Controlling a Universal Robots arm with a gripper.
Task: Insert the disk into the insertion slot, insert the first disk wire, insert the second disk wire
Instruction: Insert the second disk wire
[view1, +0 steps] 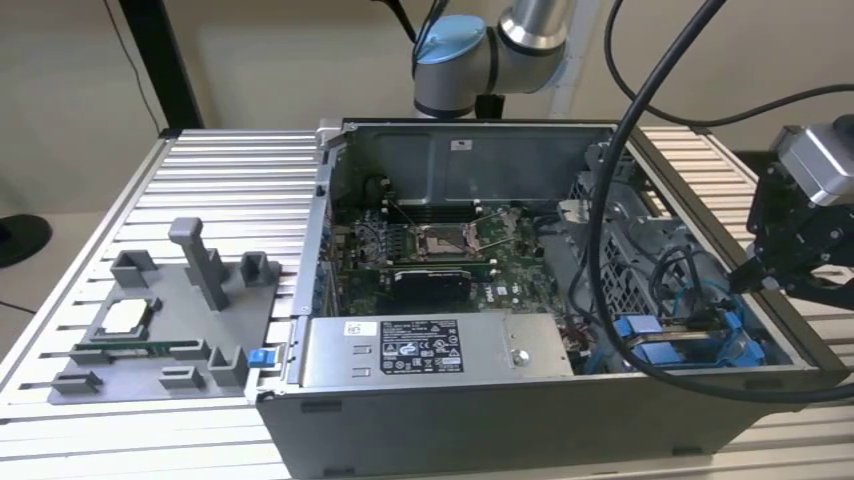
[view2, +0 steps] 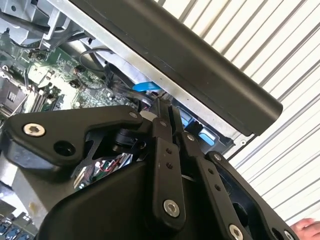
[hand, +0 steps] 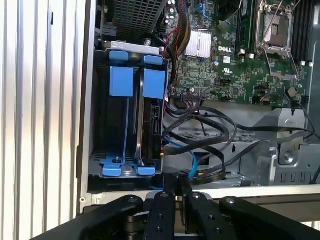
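The disk (hand: 151, 125) stands on edge in the insertion slot (hand: 97, 100), clipped in its bright blue carrier (hand: 154, 82) beside a second blue carrier (hand: 121, 80). A blue wire (hand: 192, 160) and black wires (hand: 220, 125) curve away from the disk's connector end. My gripper (hand: 178, 181) hovers over the rim of the case wall by that end, fingers pressed together with nothing seen between them. In the exterior view the gripper (view1: 738, 285) hangs over the case's right rim above the blue carriers (view1: 641, 327). In the second wrist view the gripper (view2: 167, 107) points at the blue wire (view2: 147, 86).
The open computer case (view1: 307, 400) lies on a slatted metal table (view1: 200, 200). Inside are the motherboard (view1: 441, 250) and a grey power-supply box (view1: 427, 350). A light grey fixture tray (view1: 160, 330) sits at the exterior view's left. A person's fingertips (view2: 306, 227) show at one corner.
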